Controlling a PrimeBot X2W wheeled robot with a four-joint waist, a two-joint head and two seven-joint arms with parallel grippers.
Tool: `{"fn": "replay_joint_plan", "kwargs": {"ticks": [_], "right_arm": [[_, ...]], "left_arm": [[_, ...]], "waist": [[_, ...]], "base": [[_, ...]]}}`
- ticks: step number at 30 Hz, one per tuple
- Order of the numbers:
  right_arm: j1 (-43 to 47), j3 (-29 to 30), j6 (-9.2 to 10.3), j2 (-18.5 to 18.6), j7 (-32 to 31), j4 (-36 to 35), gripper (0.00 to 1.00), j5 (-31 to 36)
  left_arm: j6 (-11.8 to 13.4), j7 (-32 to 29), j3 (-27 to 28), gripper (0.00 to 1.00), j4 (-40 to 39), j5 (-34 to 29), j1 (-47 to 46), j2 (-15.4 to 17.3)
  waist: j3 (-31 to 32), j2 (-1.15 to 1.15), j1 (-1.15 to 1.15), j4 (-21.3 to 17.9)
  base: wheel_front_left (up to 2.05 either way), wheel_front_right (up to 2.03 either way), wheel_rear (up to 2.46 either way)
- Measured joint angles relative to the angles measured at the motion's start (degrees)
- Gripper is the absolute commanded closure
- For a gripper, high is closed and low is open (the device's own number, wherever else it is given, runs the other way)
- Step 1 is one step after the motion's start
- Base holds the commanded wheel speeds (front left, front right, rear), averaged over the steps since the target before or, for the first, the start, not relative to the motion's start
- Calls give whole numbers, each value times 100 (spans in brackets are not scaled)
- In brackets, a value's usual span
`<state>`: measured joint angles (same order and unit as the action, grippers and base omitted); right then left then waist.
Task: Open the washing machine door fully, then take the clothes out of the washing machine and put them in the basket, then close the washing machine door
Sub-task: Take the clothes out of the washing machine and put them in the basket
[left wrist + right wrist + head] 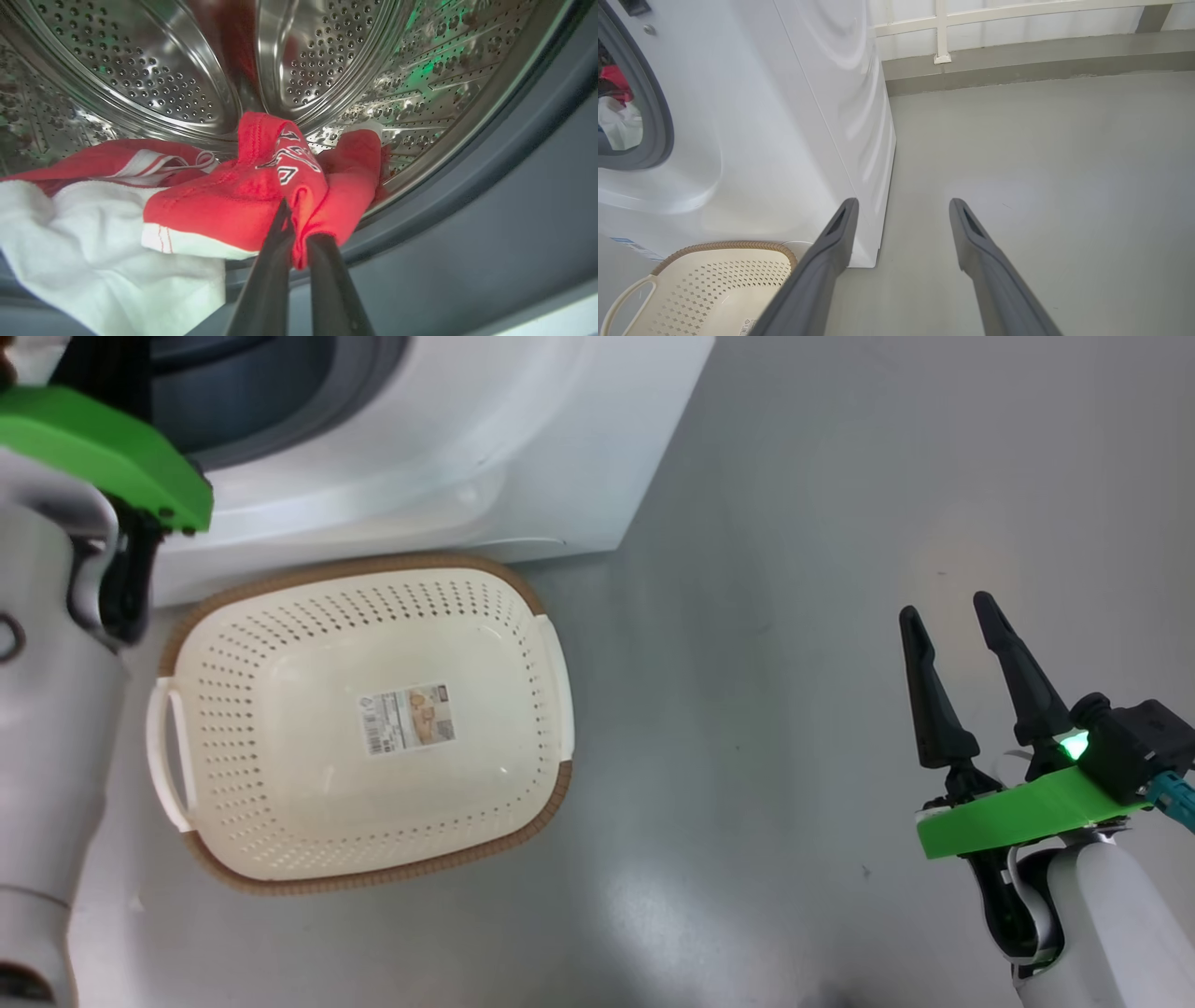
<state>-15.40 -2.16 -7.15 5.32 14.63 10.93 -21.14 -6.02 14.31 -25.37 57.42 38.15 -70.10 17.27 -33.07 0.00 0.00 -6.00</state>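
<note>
Inside the steel drum (154, 70) of the washing machine (448, 448) lie the clothes: a red garment (224, 200) with white print and trim, on a white cloth (93, 242). My left gripper (299, 228) is shut on a fold of the red garment at the grey gasket (467, 224). The cream basket (373, 563) stands empty on the floor before the machine, paper label on its bottom. My right gripper (948, 607) hangs open over the floor, right of the basket. The door is out of view.
My pale left forearm (47, 728) rises along the left edge beside the basket into the machine's opening. In the right wrist view the machine's side (831, 116) and the basket's rim (724, 246) lie left of the open fingers (845, 224); a white railing (942, 28) stands beyond the grey floor (1041, 163).
</note>
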Motion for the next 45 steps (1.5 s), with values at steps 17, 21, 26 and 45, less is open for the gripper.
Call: {"fn": "replay_joint_plan", "kwargs": {"ticks": [17, 21, 26, 45], "right_arm": [[263, 170, 0, 154, 0, 15, 0, 40], [370, 180, 0, 166, 0, 22, 0, 45], [475, 233, 0, 181, 0, 26, 0, 45], [618, 290, 0, 194, 0, 21, 0, 46]], "left_arm": [[-14, 16, 2316, 100, -2174, -1423, 1963, -725], [-65, 16, 2706, 100, -2642, -1731, 2359, -965], [-108, 18, 3020, 100, -3271, -2012, 2804, -1212], [-114, 46, 3185, 100, -5661, -2108, 3985, -1469]], "waist": [[588, 0, 0, 371], [723, 0, 0, 419], [869, 0, 0, 468], [1081, 0, 0, 589]], "base": [[0, 0, 0], [0, 0, 0], [0, 0, 0], [0, 0, 0]]}}
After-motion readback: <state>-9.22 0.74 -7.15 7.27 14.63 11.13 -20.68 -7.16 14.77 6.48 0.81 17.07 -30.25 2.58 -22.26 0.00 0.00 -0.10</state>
